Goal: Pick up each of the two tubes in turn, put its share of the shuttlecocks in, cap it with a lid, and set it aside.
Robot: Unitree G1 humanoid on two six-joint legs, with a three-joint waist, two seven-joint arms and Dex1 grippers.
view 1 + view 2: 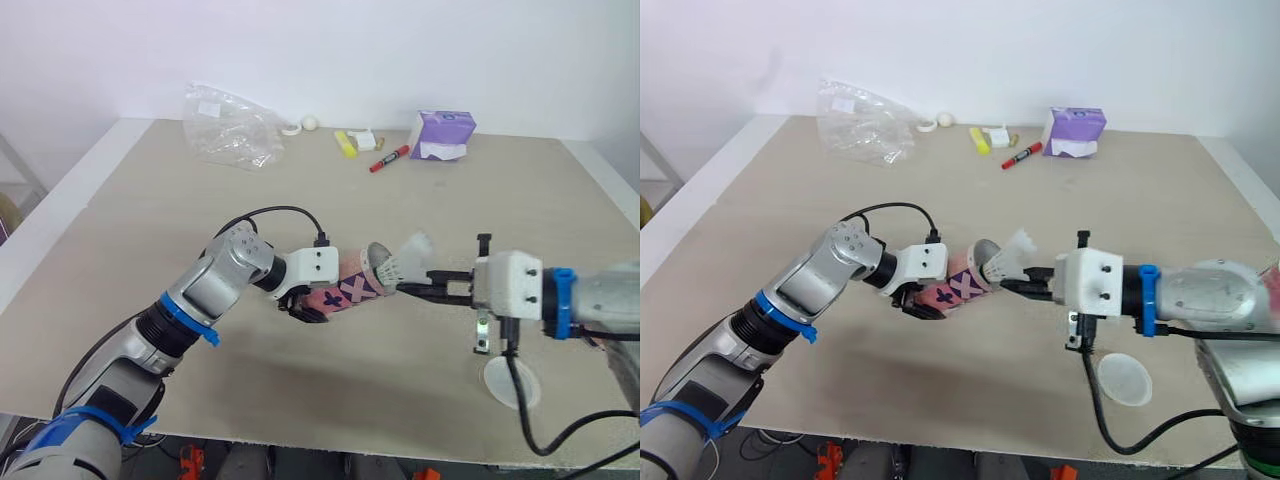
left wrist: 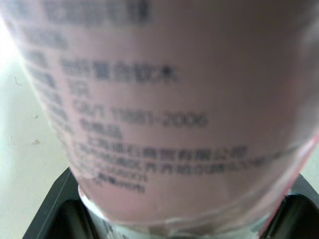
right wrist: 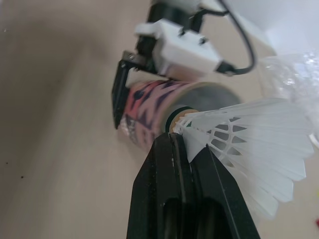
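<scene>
- Pink cardboard tube [image 1: 345, 288] is held lying above the middle of the beige table [image 1: 500, 190], with its open mouth toward 3 o'clock.
- The left gripper [image 1: 303, 306] is clamped on the tube at the end away from the mouth.
- The right gripper [image 1: 412, 287] reaches in from 3 o'clock, its fingers pressed together on a white shuttlecock [image 1: 402, 264] just behind the cork.
- The cork is at the tube's mouth, and the feathers fan toward 1 o'clock.
- A round lid [image 1: 510, 383] lies flat at 4 o'clock from the tube.
- Toward 12 o'clock lie a plastic bag [image 1: 228, 125], a red marker [image 1: 389, 159] and a purple pack [image 1: 441, 135].
</scene>
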